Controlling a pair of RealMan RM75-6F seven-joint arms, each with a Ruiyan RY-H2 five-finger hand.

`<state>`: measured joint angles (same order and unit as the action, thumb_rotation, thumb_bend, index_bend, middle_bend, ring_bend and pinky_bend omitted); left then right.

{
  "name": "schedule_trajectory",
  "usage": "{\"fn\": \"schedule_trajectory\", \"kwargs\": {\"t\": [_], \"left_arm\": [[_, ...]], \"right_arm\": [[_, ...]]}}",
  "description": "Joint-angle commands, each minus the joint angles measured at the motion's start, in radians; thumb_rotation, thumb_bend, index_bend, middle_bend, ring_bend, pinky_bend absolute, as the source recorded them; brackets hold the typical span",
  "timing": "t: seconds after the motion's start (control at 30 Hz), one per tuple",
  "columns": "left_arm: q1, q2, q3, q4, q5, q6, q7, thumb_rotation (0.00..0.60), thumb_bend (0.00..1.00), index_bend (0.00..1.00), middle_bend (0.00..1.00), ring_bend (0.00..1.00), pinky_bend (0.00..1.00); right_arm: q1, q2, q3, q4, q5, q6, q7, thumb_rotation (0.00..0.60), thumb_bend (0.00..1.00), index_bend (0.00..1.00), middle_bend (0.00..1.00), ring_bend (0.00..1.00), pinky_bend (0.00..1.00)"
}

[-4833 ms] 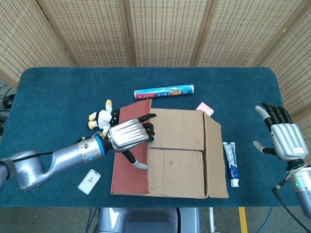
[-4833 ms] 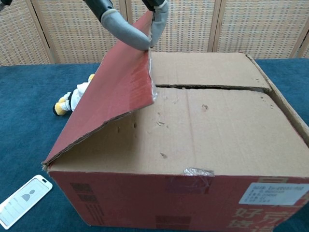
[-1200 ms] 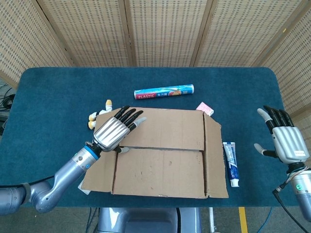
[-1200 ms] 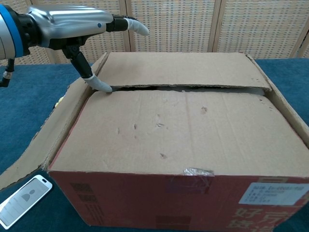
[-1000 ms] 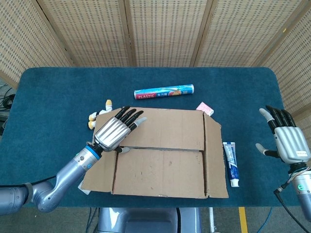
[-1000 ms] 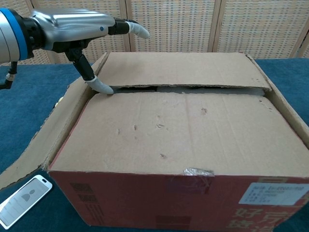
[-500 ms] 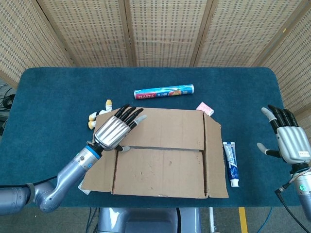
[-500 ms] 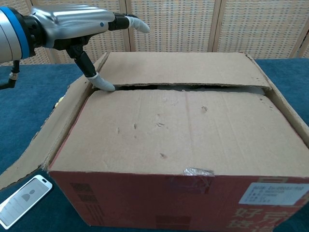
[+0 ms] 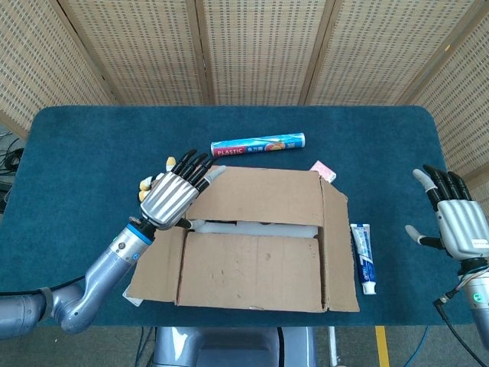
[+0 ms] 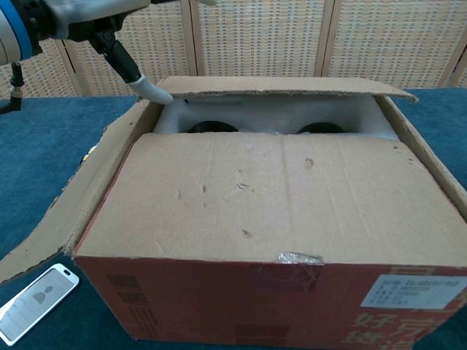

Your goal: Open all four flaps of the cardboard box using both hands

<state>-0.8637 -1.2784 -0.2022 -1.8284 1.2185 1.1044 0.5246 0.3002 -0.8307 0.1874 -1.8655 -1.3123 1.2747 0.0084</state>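
Cardboard box [image 9: 260, 245] sits at the near edge of a blue-covered table [image 9: 92, 153], filling most of the chest view. Nearest the robot, its front flap [image 10: 270, 197] lies flat and closed over the top. Its left side flap [image 9: 153, 267] is folded out and down toward the cloth, with a white card [image 10: 33, 302] lying just beside it. Behind the front flap a gap shows white foam packing [image 10: 270, 117] with two dark round recesses. The rear flap [image 10: 284, 86] is lifted, roughly level above that gap. The left hand [image 9: 172, 195] rests over the rear flap's left corner with fingers spread, its thumb [image 10: 149, 89] tucked under the flap's edge. A toothpaste tube [image 9: 364, 256] lies beside the box's right flap [image 9: 336, 245]. The right hand [image 9: 457, 222] hovers well apart off the table's right edge, fingers spread and holding nothing. Farther back lie a plush toy [image 9: 149, 182], a pink packet [image 9: 322, 169] and a roll of plastic wrap [image 9: 257, 144]. Perforated folding screens [image 9: 252, 46] close off the room behind.
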Motion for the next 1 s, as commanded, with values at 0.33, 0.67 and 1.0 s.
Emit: {"fn": "schedule_trajectory", "kwargs": {"t": [0.33, 0.67, 1.0], "left_arm": [[-0.004, 0.018, -0.083, 0.060, 0.000, 0.049, -0.047, 0.515, 0.12, 0.05, 0.00, 0.00, 0.00], [-0.063, -0.015, -0.160, 0.213, -0.056, 0.035, -0.045, 0.513, 0.12, 0.03, 0.00, 0.00, 0.00], [-0.183, -0.167, -0.191, 0.489, -0.121, -0.035, -0.022, 0.515, 0.11, 0.00, 0.00, 0.00, 0.00]], "right_arm": [[-0.004, 0.003, 0.001, 0.000, 0.001, 0.002, 0.002, 0.600, 0.26, 0.07, 0.03, 0.00, 0.00], [-0.002, 0.006, 0.004, -0.001, 0.000, -0.002, 0.004, 0.600, 0.26, 0.07, 0.03, 0.00, 0.00], [-0.001, 0.007, 0.005, -0.008, 0.008, -0.006, -0.008, 0.600, 0.26, 0.07, 0.03, 0.00, 0.00]]}}
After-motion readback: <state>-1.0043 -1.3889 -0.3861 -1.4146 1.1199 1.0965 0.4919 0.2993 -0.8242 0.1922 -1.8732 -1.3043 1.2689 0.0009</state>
